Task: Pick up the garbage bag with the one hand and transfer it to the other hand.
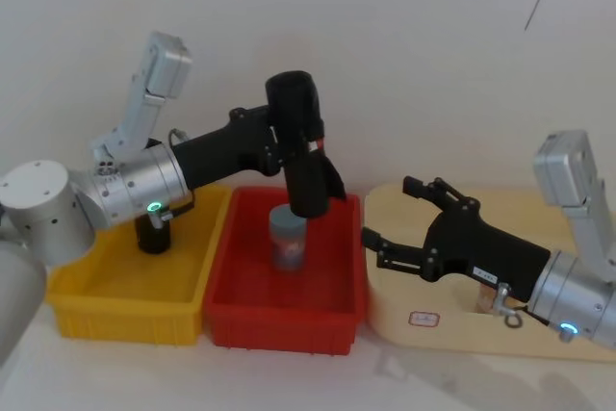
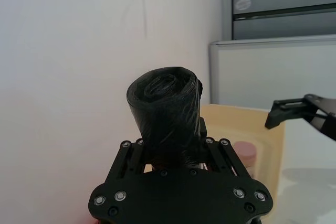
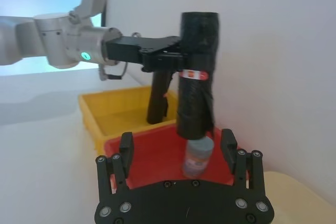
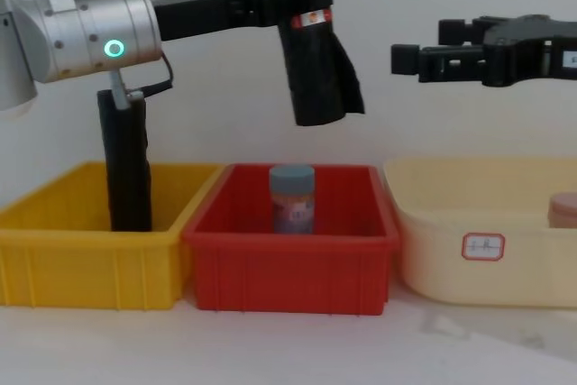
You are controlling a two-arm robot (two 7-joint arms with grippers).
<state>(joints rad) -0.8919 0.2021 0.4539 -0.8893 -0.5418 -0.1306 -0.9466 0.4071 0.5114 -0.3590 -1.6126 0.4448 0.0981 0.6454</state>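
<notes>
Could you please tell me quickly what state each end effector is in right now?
Left end effector: closed on the garbage bag roll, held above the red bin.
Right end effector: open, holding nothing.

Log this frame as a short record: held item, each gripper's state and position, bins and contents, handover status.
held item: garbage bag, upright, lifted above the red bin
left gripper: shut on the bag near its label band
right gripper: open, over the beige bin, apart from the bag
red bin contents: small grey-capped jar
yellow bin contents: slim black roll, upright
handover: not yet done
</notes>
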